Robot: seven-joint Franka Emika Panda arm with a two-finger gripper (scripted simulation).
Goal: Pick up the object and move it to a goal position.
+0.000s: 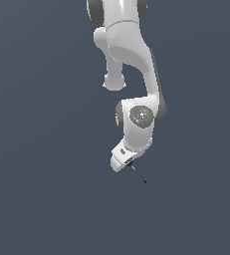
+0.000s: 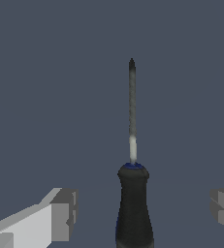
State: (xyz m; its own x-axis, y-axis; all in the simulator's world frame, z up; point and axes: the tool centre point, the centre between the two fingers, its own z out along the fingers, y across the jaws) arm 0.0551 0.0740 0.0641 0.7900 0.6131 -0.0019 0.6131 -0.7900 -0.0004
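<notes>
The object is a small screwdriver (image 2: 133,208) with a black handle, a blue collar where the shaft starts, and a thin dark shaft (image 2: 132,106) pointing away from the hand. In the wrist view it lies between my two fingers (image 2: 62,213), which stand wide apart and clear of the handle on both sides. My gripper (image 2: 143,207) is open. In the exterior view my gripper (image 1: 128,163) hangs low under the white arm. The screwdriver's shaft (image 1: 139,174) sticks out from beneath it toward the exterior view's lower right. The handle is hidden there by the hand.
The white arm (image 1: 131,64) comes down from the top centre of the exterior view. A plain dark grey-blue surface (image 1: 47,199) fills the background of both views. No goal marker shows.
</notes>
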